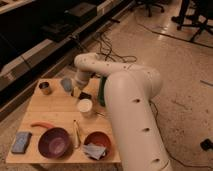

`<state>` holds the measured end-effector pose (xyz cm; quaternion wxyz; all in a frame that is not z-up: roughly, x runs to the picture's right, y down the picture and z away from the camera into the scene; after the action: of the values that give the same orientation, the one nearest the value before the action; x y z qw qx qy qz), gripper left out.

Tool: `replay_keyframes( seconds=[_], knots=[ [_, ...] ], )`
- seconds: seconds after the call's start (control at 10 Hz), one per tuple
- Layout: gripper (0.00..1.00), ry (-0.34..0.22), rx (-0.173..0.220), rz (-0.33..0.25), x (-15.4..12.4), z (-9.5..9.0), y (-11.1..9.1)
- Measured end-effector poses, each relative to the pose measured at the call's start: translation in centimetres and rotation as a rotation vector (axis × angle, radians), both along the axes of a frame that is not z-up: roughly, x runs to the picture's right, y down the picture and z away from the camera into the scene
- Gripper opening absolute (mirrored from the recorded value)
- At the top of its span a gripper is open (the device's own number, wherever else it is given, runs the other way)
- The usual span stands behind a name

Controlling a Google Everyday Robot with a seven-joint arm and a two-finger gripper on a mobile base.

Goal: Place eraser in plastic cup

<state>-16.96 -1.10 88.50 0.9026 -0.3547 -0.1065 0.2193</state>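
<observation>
The grey-blue plastic cup (66,84) stands upright near the far edge of the wooden table (55,112). My gripper (76,91) hangs at the end of the white arm (125,95), just right of the cup and low over the table. A small dark block, the eraser (85,95), shows right beside the gripper, between it and the white cup (85,107). I cannot tell whether the gripper holds it or it lies on the table.
A shiny metal tin (45,88) stands at the far left. At the front are a blue-grey pad (21,141), a purple bowl (55,142), a red bowl (97,144) with crumpled material, an orange-red item (42,125) and a yellowish stick (76,132). Cables lie on the floor beyond.
</observation>
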Motion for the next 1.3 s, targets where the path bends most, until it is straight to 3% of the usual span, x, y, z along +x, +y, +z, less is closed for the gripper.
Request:
replay_keyframes(
  seconds=[0.2,0.3,0.8,0.9,1.0,1.1,1.2,1.3],
  knots=[
    [0.00,-0.017,0.025,0.054,0.3,-2.5,-4.7],
    [0.00,-0.020,0.035,0.078,0.7,-3.2,-6.0],
    [0.00,-0.017,0.040,0.078,0.7,-3.1,-6.0],
    [0.00,-0.040,0.074,0.075,0.6,-3.1,-6.4],
    [0.00,-0.124,0.140,0.062,0.3,-2.8,-7.7],
    [0.00,-0.174,0.168,0.053,0.0,-2.6,-8.1],
    [0.00,-0.274,0.222,0.046,-0.3,-2.2,-9.2],
    [0.00,-0.299,0.231,0.050,-0.5,-1.9,-9.4]
  ],
)
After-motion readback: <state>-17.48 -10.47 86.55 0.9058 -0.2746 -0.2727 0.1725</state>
